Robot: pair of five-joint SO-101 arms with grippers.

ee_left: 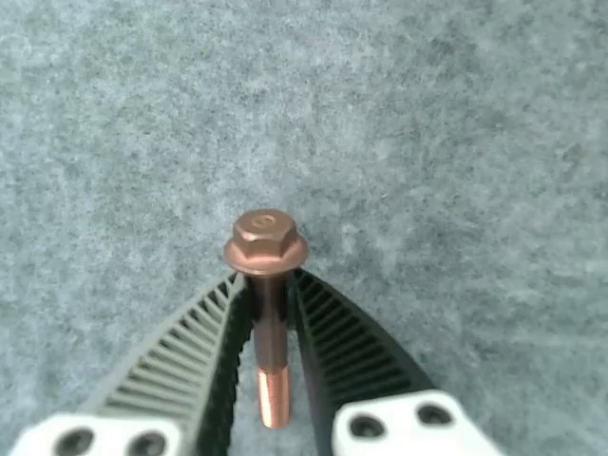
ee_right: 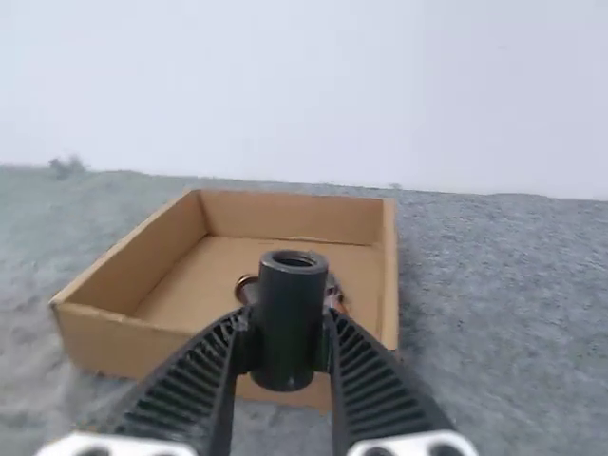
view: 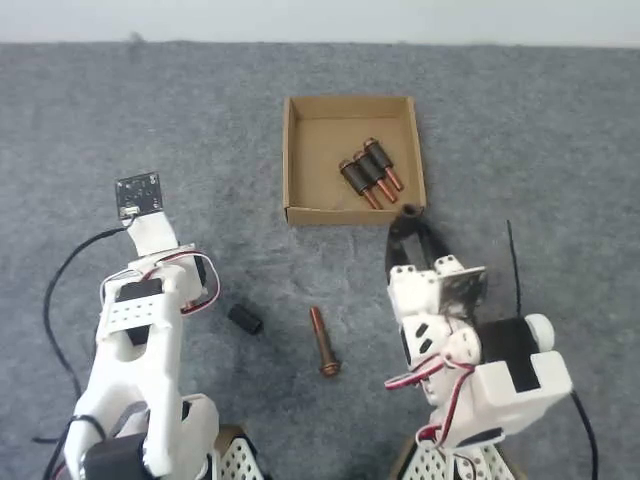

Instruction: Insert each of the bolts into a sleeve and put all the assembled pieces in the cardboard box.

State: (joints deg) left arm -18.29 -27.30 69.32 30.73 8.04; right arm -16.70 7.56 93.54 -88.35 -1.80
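My left gripper (ee_left: 271, 280) is shut on a copper bolt (ee_left: 266, 242), held by its shank with the hex head out past the fingertips, above grey carpet. My right gripper (ee_right: 285, 328) is shut on a black sleeve (ee_right: 288, 304), which stands upright with its bore open at the top. In the high view this sleeve (view: 411, 211) is just outside the front right corner of the cardboard box (view: 350, 102). Three assembled pieces (view: 370, 172) lie inside the box. A loose bolt (view: 323, 340) and a loose black sleeve (view: 244, 319) lie on the carpet between the arms.
Grey carpet (view: 520, 130) covers the whole table. The left arm's body (view: 140, 340) stands at the lower left, the right arm's body (view: 470, 370) at the lower right. Black cables trail beside both arms. A white wall rises behind the box (ee_right: 123, 275).
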